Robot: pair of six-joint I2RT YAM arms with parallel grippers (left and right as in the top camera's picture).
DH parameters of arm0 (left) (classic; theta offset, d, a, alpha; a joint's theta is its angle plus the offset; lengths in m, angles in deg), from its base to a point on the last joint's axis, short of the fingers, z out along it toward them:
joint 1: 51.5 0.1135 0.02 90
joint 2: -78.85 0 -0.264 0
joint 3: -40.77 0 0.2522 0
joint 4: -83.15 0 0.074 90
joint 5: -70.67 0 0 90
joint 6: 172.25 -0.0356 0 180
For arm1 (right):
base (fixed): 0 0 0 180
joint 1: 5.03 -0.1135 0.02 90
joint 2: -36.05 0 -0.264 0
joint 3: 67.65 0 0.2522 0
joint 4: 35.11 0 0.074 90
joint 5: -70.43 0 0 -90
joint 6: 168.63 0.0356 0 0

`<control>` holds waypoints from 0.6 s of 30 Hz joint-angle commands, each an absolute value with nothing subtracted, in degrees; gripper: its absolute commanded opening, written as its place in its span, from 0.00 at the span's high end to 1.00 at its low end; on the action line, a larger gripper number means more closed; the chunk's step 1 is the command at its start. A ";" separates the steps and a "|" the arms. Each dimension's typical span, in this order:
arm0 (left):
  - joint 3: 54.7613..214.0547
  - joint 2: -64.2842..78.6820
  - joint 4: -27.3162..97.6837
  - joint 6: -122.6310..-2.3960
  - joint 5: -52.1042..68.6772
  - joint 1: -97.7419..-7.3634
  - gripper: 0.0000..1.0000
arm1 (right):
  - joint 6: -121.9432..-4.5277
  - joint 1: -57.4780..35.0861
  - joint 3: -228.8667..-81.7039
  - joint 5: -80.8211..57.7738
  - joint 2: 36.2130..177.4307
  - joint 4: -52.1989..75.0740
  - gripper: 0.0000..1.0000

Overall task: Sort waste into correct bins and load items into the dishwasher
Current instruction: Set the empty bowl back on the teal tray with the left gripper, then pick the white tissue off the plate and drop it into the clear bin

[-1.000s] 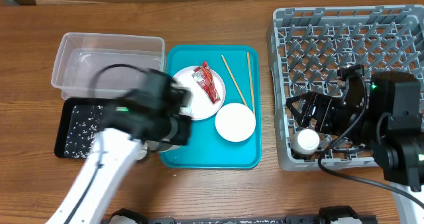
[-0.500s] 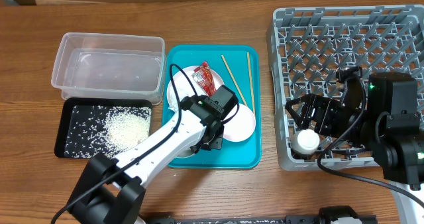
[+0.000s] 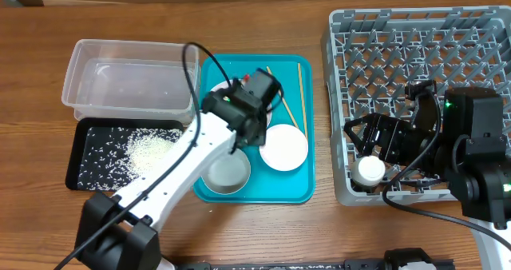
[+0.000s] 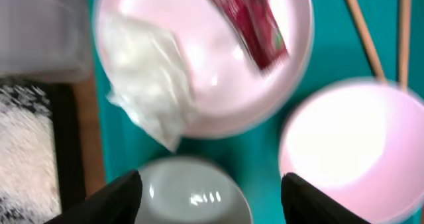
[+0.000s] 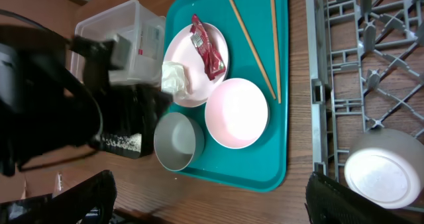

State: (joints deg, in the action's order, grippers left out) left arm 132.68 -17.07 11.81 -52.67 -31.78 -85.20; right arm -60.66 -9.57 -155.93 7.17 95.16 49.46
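Spread and empty, the left end effector (image 4: 212,196) hovers near the crumpled tissue (image 4: 149,78) on the large plate (image 4: 225,95) — best to centre over it, pinch its bulk, and avoid the neighbouring red wrapper (image 4: 248,22).

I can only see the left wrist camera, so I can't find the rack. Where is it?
Observer: The rack sits to the right of the teal tray, with a gap between them.
Operator: Is anything in it?
Observer: One white cup, in the near corner on the tray's side.
Operator: Is anything being held over there?
Observer: No. The right fingers are open and empty, close to that cup.
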 commanded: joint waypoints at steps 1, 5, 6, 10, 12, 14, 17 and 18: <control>131.04 -18.87 15.98 -54.83 -36.50 -81.57 0.31 | -61.09 -9.57 -156.74 6.43 94.96 49.52 0.07; 130.43 -24.68 19.26 -54.83 -34.55 -79.03 0.31 | -61.09 -9.57 -156.74 5.99 94.96 50.09 0.07; 130.43 -25.71 19.70 -54.87 -34.25 -78.75 0.32 | -61.09 -9.57 -156.74 5.97 94.96 50.11 0.07; 130.43 -29.88 20.44 -55.31 -34.38 -78.35 0.39 | -61.07 -9.57 -156.74 5.99 94.96 50.14 0.07; 130.43 -31.00 20.31 -55.31 -34.36 -78.38 0.46 | -61.09 -9.57 -156.74 5.99 94.96 50.33 0.07; 130.47 -31.04 20.00 -55.31 -34.47 -78.38 0.63 | -61.07 -9.57 -156.74 5.99 94.96 50.44 0.07; 132.57 -30.32 17.05 -55.25 -34.73 -78.11 0.96 | -61.09 -9.57 -156.74 5.97 94.96 50.59 0.07; 134.17 -29.86 15.37 -55.11 -34.73 -77.90 0.96 | -61.09 -9.57 -156.74 5.97 94.96 50.62 0.07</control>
